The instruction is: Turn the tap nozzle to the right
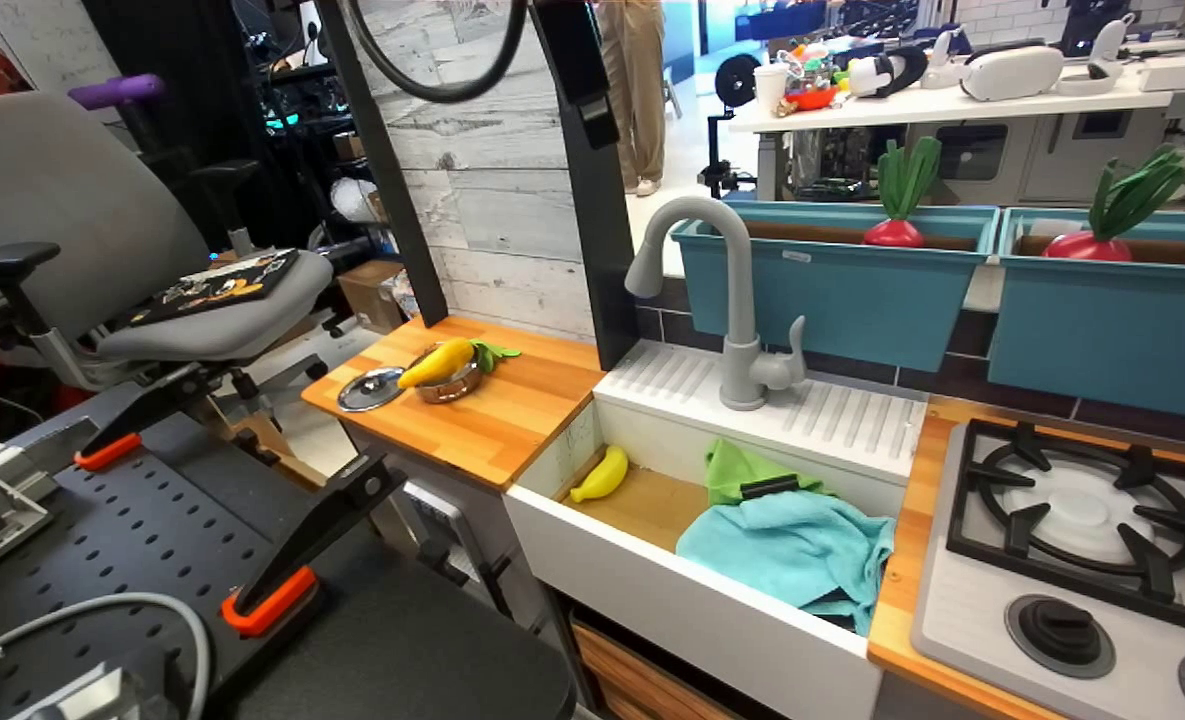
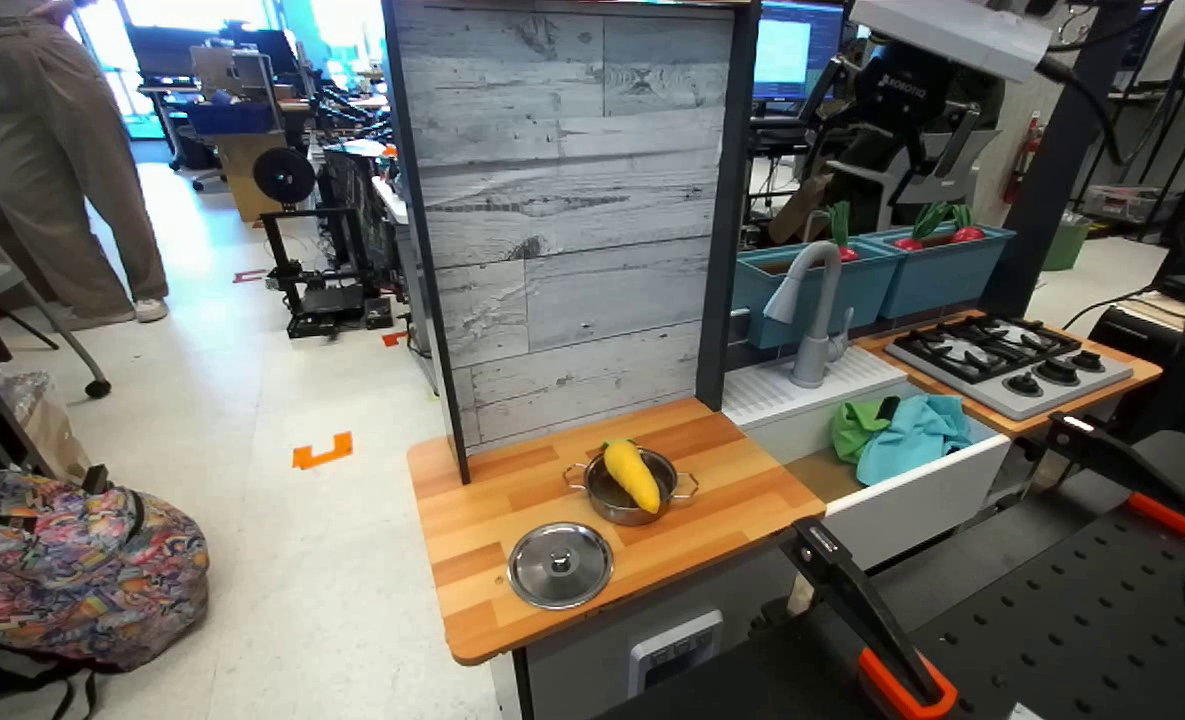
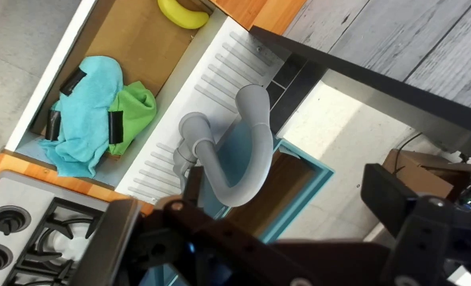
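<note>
Fingers (image 3: 387,196) are held released, wide apart, well above the tap (image 1: 740,290); its spout (image 1: 652,262) is pointed left in both exterior views, towels (image 1: 782,545) bunched in the sink (image 1: 692,625)

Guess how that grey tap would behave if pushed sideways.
The tap probably won't flop: its arched neck looks like a rigid tube. It may swivel rather than tip, since its round base stands upright on the ledge. Smooth and rounded, it could be slippery.
</note>
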Robot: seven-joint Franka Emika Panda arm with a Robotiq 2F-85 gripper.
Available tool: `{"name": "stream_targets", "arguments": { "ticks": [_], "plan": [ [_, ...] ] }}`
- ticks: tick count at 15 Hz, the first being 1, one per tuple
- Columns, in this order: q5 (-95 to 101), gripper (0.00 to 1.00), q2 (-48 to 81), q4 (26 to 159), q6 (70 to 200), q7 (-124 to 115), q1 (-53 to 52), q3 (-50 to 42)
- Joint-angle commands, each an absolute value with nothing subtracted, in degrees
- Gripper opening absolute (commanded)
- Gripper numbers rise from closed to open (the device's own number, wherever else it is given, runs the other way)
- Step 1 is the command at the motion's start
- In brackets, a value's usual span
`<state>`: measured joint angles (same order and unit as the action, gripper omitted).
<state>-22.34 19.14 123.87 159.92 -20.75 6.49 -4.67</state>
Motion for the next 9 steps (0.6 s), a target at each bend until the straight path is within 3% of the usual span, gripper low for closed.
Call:
{"name": "stream_targets", "arguments": {
  "ticks": [1,9],
  "plan": [
    [-25.0,1.0,25.24,119.42,163.61,-19.96,7.77,-3.69],
    [-22.83,1.0,34.44,113.75,163.02,-22.76,6.62,-5.15]
  ]
}}
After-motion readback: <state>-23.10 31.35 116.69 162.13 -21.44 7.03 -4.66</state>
